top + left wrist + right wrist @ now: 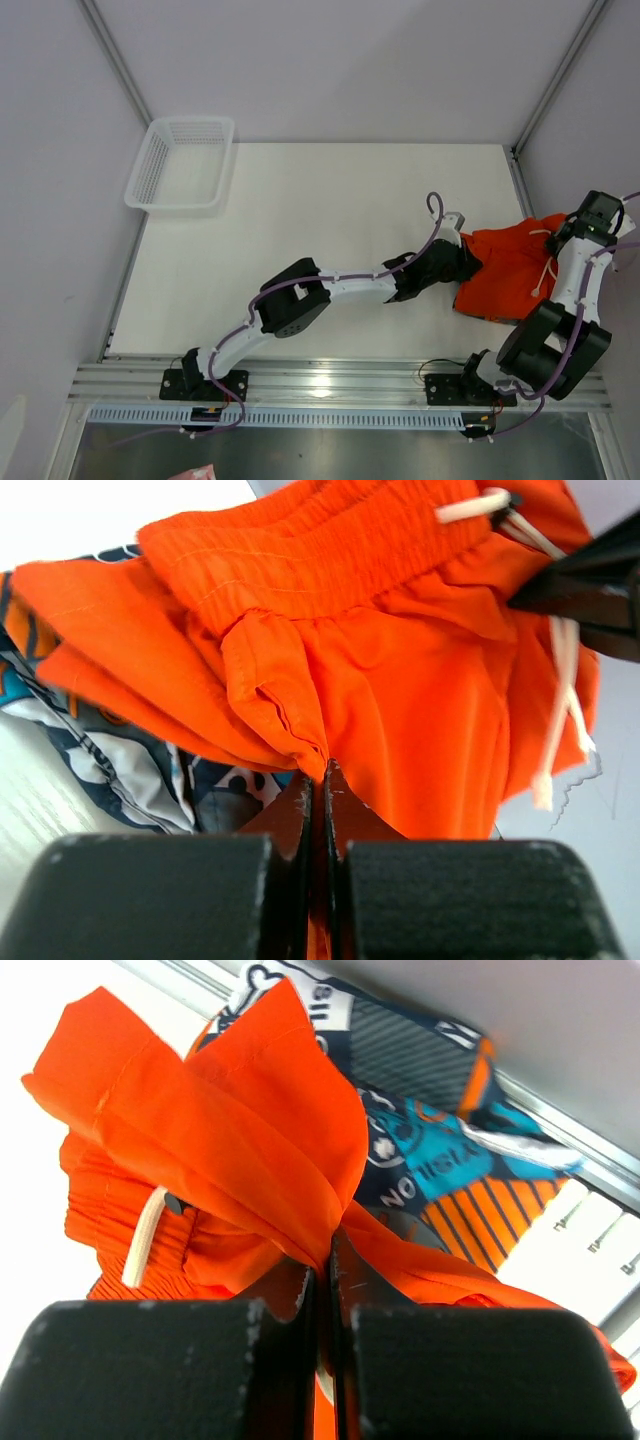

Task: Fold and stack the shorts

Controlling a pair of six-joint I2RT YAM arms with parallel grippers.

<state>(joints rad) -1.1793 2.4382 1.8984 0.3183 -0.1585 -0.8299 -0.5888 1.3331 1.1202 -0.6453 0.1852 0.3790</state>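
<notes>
Left tool [318, 772] and right tool [322, 1252] pinch orange shorts [510, 265] over printed shorts [440, 1140]; basket [180, 165] well apart.

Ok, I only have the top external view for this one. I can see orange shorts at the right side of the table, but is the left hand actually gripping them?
Observer: Yes. The left wrist view shows the left hand shut, pinching a fold of the orange shorts.
Operator: And the right hand?
Observer: Its wrist view shows the right hand shut on an orange fold too.
Operator: I can't see a second pair anywhere.
Observer: The printed shorts are there. They show from beneath the orange pair in both wrist views.
</notes>
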